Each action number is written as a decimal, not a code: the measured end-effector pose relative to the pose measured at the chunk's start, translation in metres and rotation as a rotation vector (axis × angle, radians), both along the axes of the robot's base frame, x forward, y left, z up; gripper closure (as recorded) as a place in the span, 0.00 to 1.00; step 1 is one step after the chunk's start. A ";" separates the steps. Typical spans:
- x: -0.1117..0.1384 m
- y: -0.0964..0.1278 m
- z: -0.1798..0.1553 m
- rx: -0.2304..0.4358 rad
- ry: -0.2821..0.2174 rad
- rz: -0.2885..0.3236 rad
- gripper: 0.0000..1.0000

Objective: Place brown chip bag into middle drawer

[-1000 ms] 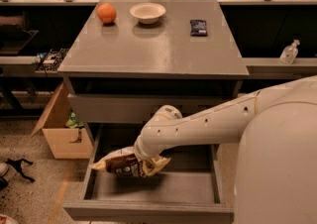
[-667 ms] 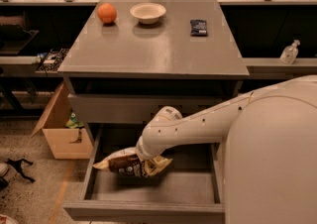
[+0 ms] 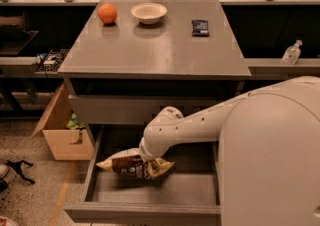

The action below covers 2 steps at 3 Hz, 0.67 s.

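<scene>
The brown chip bag (image 3: 127,164), dark brown with a white label and pale tan edges, is tilted inside the open middle drawer (image 3: 140,211), towards its left half. My gripper (image 3: 148,159) is at the end of the white arm reaching down into the drawer from the right. It is opening at the bag's upper right part. The wrist hides the fingers and part of the bag. The bag's left tip is close to the drawer's left wall.
The grey cabinet top (image 3: 155,50) bears an orange (image 3: 107,13), a white bowl (image 3: 149,12) and a small dark blue packet (image 3: 200,27). A shut grey drawer front (image 3: 115,110) is above the open drawer. A cardboard box (image 3: 60,137) stands on the floor at left. My white body fills the lower right.
</scene>
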State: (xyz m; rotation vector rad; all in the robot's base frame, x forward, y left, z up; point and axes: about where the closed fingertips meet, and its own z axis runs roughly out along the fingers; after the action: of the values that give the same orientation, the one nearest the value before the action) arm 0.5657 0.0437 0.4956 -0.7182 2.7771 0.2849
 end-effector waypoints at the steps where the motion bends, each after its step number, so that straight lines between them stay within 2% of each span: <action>1: -0.001 0.000 -0.001 -0.001 0.002 0.001 0.36; 2: -0.001 0.001 -0.002 -0.001 0.004 0.002 0.12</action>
State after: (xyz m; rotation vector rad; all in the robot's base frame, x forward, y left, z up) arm 0.5644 0.0443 0.4936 -0.7221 2.7803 0.2853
